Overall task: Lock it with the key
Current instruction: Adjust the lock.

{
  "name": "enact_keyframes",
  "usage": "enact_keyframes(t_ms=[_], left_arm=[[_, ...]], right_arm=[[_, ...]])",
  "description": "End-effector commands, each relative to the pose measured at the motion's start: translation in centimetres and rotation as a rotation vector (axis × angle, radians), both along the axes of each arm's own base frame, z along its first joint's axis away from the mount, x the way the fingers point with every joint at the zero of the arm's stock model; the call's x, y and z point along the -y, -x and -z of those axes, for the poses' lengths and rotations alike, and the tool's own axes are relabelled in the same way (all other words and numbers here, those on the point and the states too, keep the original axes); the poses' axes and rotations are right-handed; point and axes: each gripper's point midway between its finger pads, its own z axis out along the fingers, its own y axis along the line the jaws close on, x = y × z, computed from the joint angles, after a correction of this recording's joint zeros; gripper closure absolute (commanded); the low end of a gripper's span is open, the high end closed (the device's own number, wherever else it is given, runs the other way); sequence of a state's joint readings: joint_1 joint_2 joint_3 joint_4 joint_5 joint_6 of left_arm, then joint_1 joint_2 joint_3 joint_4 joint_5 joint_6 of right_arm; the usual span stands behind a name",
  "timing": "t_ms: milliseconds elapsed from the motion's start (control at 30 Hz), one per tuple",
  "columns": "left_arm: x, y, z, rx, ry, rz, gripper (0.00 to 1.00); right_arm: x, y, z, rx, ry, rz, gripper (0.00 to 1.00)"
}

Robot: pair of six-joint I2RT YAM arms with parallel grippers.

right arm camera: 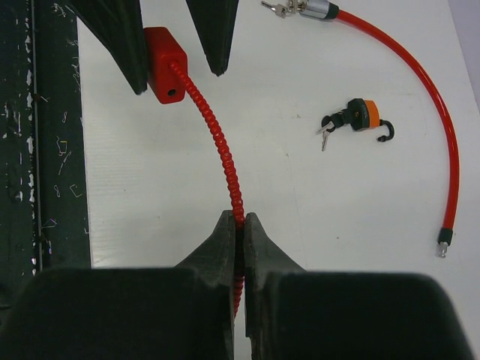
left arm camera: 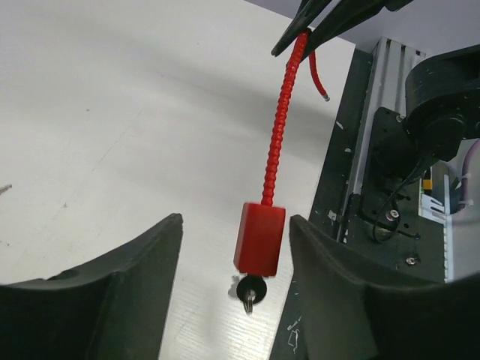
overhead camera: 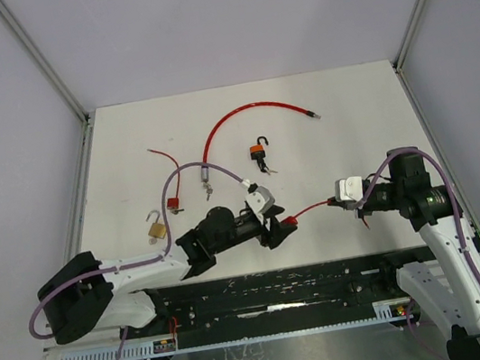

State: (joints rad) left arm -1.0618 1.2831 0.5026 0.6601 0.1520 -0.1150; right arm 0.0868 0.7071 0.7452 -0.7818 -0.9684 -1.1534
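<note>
A red lock body (left arm camera: 259, 238) hangs on a red ribbed cable (left arm camera: 281, 120) well above the table, with a black-headed key (left arm camera: 251, 289) stuck in its lower end. My left gripper (left arm camera: 235, 229) is open and straddles the lock body, a gap showing on each side. In the right wrist view the same lock body (right arm camera: 163, 64) sits between the left fingers (right arm camera: 124, 45). My right gripper (right arm camera: 238, 219) is shut on the cable (right arm camera: 217, 135) farther along. From above, the lock (overhead camera: 289, 220) lies between the left gripper (overhead camera: 277, 227) and the right gripper (overhead camera: 333, 202).
An orange padlock (overhead camera: 258, 151) with keys lies mid-table, and a long red cable lock (overhead camera: 239, 116) curves behind it. A brass padlock (overhead camera: 156, 228) and a small red lock (overhead camera: 174, 205) lie at the left. A black rail (overhead camera: 284, 287) runs along the near edge.
</note>
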Motion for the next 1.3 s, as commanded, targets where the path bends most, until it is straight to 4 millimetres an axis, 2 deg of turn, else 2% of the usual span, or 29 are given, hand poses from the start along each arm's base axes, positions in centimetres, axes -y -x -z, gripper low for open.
enact_keyframes(t_ms=[0,200,267,433,533,633,767,1133,1267], left_arm=[[2.2,-0.8,-2.7,0.035,0.059,0.003,0.47],[3.1,-0.9,-1.9,0.012,0.015,0.022,0.70],[3.2,-0.7,-1.8,0.001,0.007,0.035,0.66],[2.7,-0.2,-1.9,-0.019,-0.004,0.045,0.45],[2.1,0.2,-2.3,-0.031,-0.004,0.046,0.42],[1.6,0.6,-2.3,-0.043,-0.018,0.049,0.42],[1.1,0.8,-2.3,-0.050,-0.021,0.045,0.48],[1.8,0.9,-1.1,-0.090,-0.075,0.069,0.56],[2.1,0.9,-1.0,-0.097,-0.085,0.069,0.64]], right_arm=[[-0.6,0.2,-2.1,0.026,-0.051,-0.026,1.00],[-0.5,0.1,-2.0,0.025,-0.046,-0.024,1.00],[-0.5,0.1,-2.0,0.027,-0.044,-0.022,1.00],[-0.2,-0.3,-2.1,0.033,-0.031,0.006,1.00],[0.0,-0.5,-2.3,0.036,-0.029,0.019,1.00],[0.0,-0.6,-2.6,0.040,-0.033,0.029,1.00],[0.0,-0.6,-2.6,0.039,-0.036,0.029,1.00],[0.1,-0.8,-2.4,0.025,-0.036,0.033,1.00],[0.0,-0.7,-2.4,0.022,-0.039,0.028,1.00]])
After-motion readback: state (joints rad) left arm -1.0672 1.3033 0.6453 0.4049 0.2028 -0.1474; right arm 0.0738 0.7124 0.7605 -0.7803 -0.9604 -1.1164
